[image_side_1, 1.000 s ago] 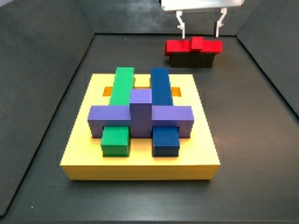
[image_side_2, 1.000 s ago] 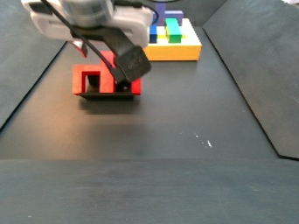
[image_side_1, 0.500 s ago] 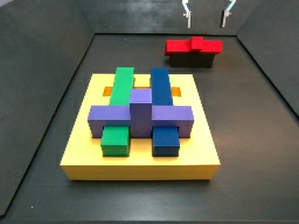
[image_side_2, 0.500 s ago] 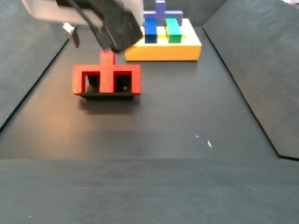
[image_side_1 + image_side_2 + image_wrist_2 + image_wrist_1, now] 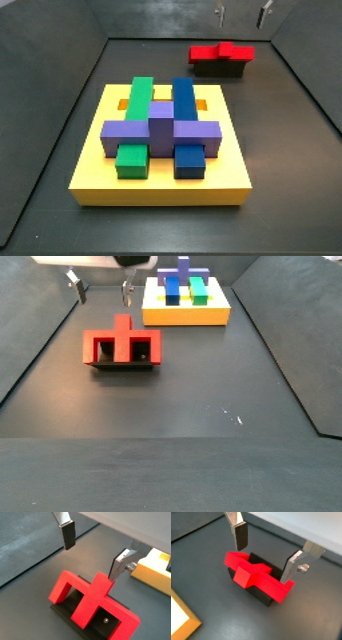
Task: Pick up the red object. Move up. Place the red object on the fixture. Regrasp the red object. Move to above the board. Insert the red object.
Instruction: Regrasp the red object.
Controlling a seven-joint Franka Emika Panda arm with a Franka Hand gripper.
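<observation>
The red object is a cross-shaped piece that rests on the dark fixture at the far end of the floor. It also shows in a side view and in both wrist views. My gripper hangs above the red object, open and empty, clear of it. Its fingers stand wide apart, both higher than the piece. The gripper also shows at a side view's upper edge and in a wrist view.
The yellow board carries green, blue and purple pieces. It also shows in a side view, and its corner in a wrist view. Dark walls enclose the black floor.
My gripper has risen away from the red object, from just over it to a little higher. The red object stays on the fixture.
</observation>
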